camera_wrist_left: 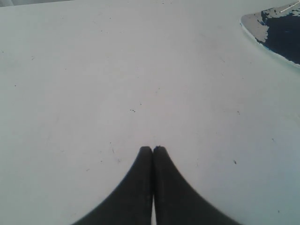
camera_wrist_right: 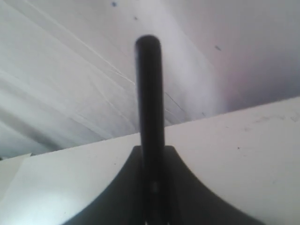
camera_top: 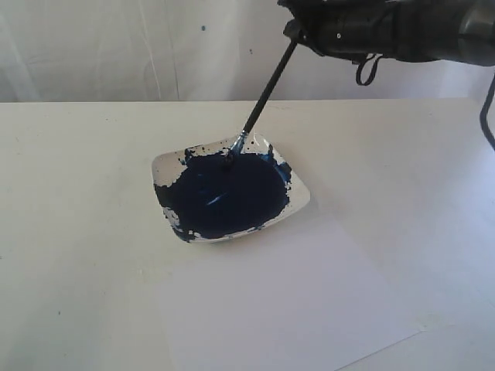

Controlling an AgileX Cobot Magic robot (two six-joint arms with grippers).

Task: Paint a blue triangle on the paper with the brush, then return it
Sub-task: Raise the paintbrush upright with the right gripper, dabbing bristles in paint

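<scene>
Paper (camera_top: 294, 309) is laid camera-side of the right tool (camera_top: 294, 35), by which the brush (camera_top: 267, 89) is pinched; the left tool (camera_wrist_left: 153, 149) is pressed together.

Brush (camera_top: 267, 91): black handle, silver ferrule. Dish (camera_top: 161, 167): white, navy-smeared rim; paint pool (camera_top: 232, 197) dark navy. Paper (camera_top: 294, 301): plain white. Table (camera_top: 69, 193): off-white.

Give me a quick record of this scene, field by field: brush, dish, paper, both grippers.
brush: tilted, tip in the dish's dark blue paint
right gripper: shut on brush handle
dish: on table, beside paper
paper: blank, nothing painted yet
left gripper: shut, empty, above table away from dish
</scene>
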